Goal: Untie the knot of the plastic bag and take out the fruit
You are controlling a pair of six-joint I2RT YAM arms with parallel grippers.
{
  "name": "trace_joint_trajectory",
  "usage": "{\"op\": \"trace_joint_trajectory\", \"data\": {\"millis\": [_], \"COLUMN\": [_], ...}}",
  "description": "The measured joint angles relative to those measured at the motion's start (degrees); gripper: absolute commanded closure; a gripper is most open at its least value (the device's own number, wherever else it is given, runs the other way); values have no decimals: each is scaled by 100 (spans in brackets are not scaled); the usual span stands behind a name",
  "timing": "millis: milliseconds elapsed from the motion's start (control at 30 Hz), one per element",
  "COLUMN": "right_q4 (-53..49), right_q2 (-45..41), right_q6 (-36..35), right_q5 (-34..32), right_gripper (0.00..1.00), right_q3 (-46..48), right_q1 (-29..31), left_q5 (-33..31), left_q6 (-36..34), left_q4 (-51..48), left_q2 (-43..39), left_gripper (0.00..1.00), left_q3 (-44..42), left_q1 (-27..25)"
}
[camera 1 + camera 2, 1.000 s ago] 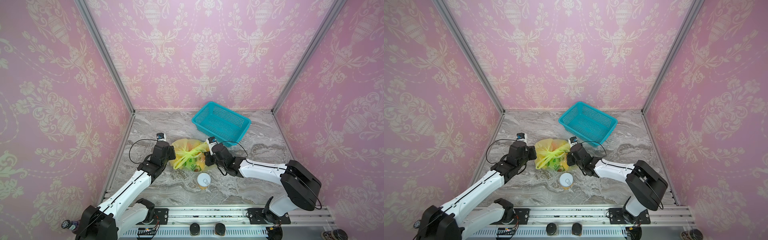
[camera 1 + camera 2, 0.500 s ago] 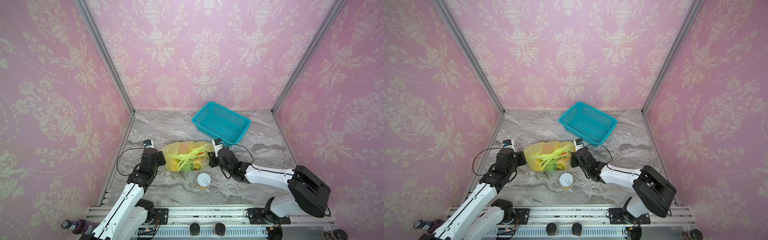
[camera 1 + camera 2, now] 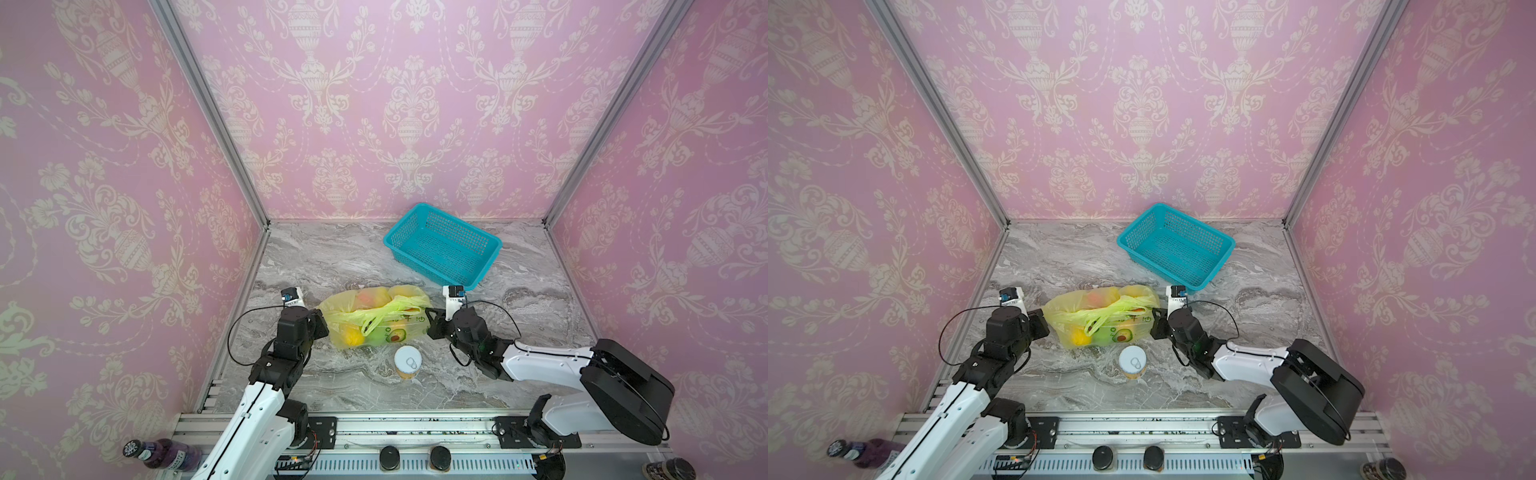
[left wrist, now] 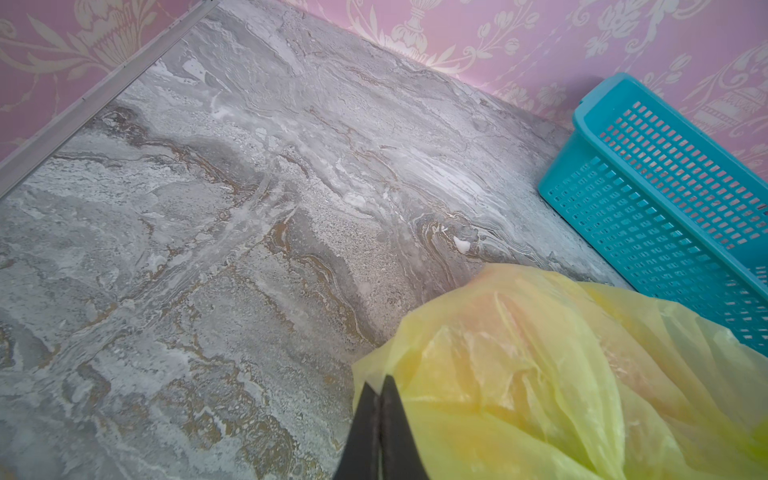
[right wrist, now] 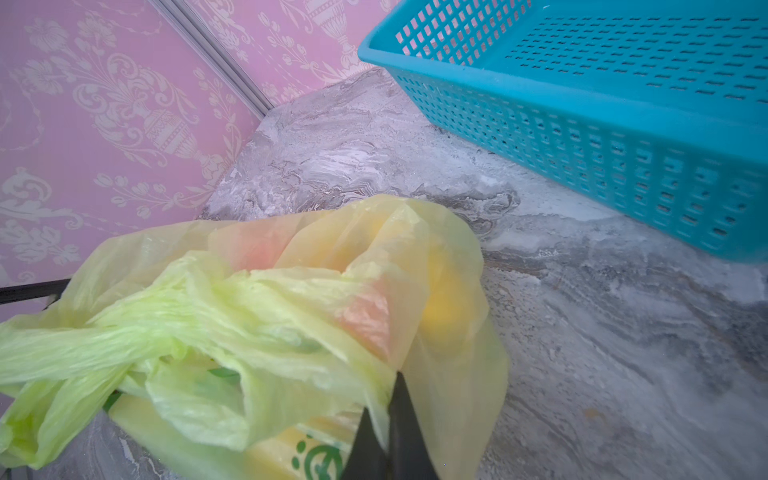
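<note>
Roughly left-to-right, long axis of plastic bag (image 3: 353,306).

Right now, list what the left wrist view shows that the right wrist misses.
Left wrist view alone: the left gripper pinched shut on a corner of the translucent pale-yellow plastic bag. Right wrist view alone: the right gripper shut on the bag's opposite end, plus the knot of twisted bright-yellow handle strips. Shared: the bag, the turquoise perforated basket and the grey marbled tabletop.
</note>
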State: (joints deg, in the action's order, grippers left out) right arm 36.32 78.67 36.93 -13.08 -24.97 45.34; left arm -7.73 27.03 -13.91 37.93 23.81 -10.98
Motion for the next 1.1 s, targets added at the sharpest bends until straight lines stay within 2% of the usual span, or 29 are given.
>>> {"op": "trace_joint_trajectory", "data": {"millis": [167,267,367,533,633,833,1100], "right_q4": [214,184,72,-511,-1040,-1912,-2824], "right_q2": [-323,-505,-621,-1145,-1456,-1547,-699], "right_q6": [85,63,-81,-535,-892,-1602,-2439], "right_q5": [-68,-299,-463,-684,-754,-780,-691], "right_gripper": [91,83,68,35,24,17,0], "right_q3": [275,374,417,361,92,-789,-1792], "right_q1": [0,-39,-103,-61,52,431,1049], "left_q5": [81,-13,-59,-72,-105,-149,-155], "left_q6": [74,90,92,92,87,90,90], "left_q4": [0,0,-13,-380,-621,-656,-660], "left_q2": [-81,-87,-61,-98,-116,-162,-238], "left_gripper": [100,100,100,100,100,100,100], "left_q3": [-74,-74,-74,15,201,205,192], "left_q1": [0,42,81,118,125,146,146]}}
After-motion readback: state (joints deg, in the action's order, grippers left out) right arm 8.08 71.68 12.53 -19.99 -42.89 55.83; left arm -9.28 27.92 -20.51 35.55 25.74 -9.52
